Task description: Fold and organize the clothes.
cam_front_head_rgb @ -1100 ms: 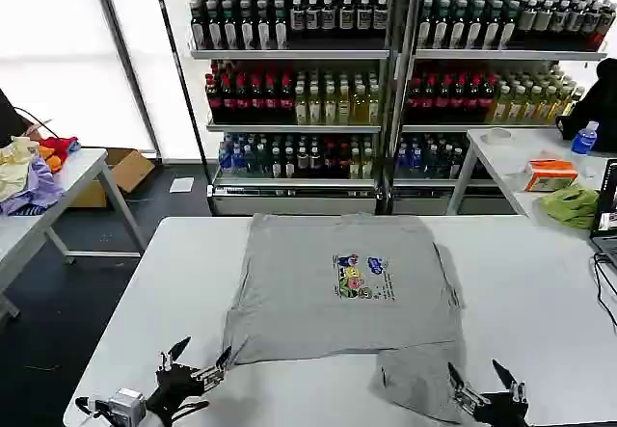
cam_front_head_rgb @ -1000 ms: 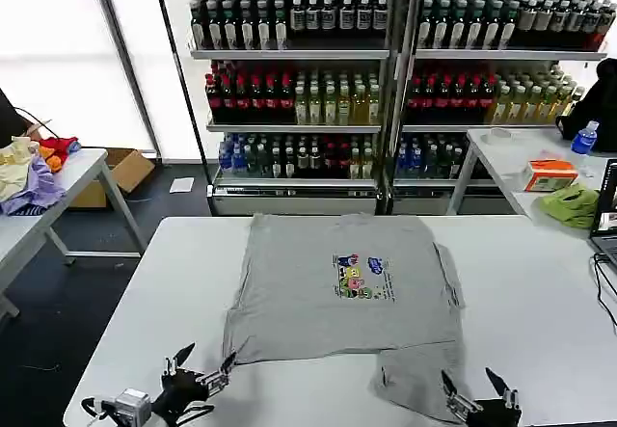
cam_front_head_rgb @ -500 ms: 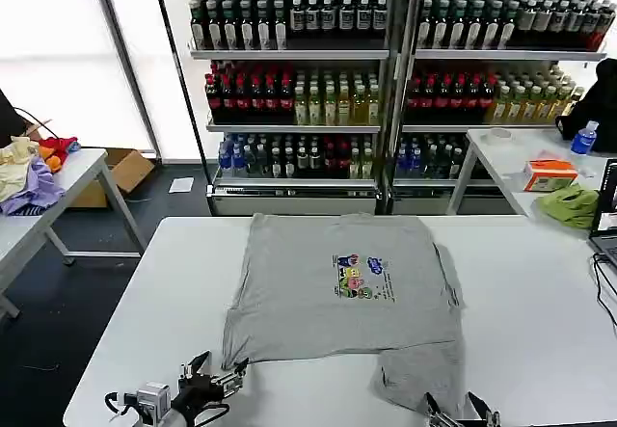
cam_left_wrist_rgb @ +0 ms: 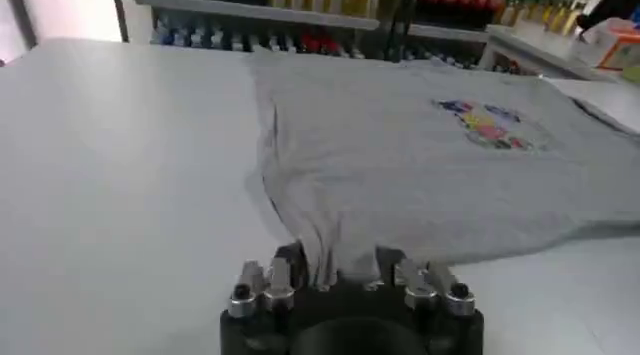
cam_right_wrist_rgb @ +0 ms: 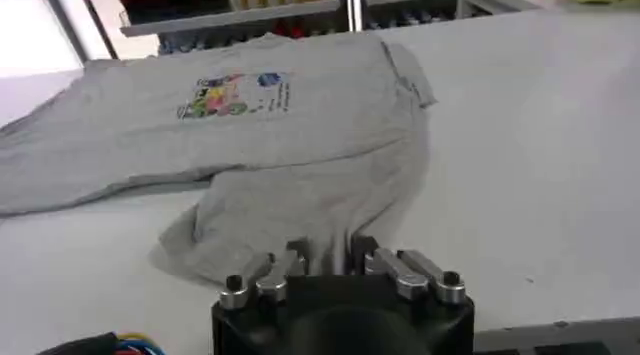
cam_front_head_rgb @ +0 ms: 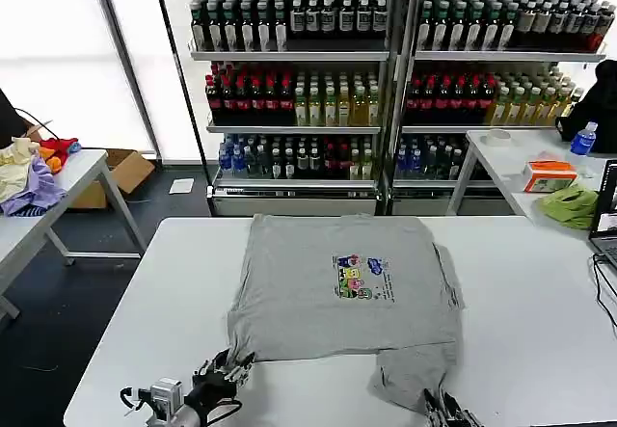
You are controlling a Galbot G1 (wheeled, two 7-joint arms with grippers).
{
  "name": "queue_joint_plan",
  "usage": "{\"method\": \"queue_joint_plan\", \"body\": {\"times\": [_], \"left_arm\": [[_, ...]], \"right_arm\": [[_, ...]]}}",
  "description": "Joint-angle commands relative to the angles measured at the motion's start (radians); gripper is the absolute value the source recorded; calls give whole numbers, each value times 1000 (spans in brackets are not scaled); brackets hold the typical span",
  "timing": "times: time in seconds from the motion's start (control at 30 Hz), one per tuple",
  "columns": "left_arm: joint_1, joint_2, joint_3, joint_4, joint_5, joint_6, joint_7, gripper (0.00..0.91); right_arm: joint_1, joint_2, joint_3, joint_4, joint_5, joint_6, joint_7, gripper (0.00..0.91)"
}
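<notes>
Shelves of bottled drinks [cam_front_head_rgb: 386, 80] back a white table [cam_front_head_rgb: 145, 311], where a light grey cotton shirt with a colourful cartoon chest print [cam_front_head_rgb: 347, 287] lies spread flat. At the near edge, the left gripper [cam_front_head_rgb: 231, 369] pinches the shirt's near-left corner; the right gripper [cam_front_head_rgb: 445, 410] clamps the rumpled near-right hem.

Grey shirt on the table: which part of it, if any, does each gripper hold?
Left gripper pinches the grey shirt at its near left hem corner. Right gripper pinches the near right hem flap.
</notes>
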Motion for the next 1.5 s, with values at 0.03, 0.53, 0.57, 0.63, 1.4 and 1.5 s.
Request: {"method": "queue_joint_plan", "body": {"times": [0.03,0.53,0.57,0.63,1.4,1.5], "left_arm": [[-10,1,10,25,-7,-11,0,40],[70,-4,-66,-89,9,-24,-10,40],[98,-1,-73,-114,14,-23,-10,30],[139,-3,-85,-147,19,-17,-10,40],[159,31,-186,-240,120,17,42,40],[64,54,-170,-192,90,17,64,40]], "right_arm": [[-8,5,-24,-7,4,43,-15,0],[-132,-60,25,126,65,77,-30,0],[-147,-65,28,141,71,78,-28,0],[-213,-89,40,179,72,84,-28,0],[-133,-117,139,240,228,207,-55,0],[29,-106,142,205,281,183,-8,0]]}}
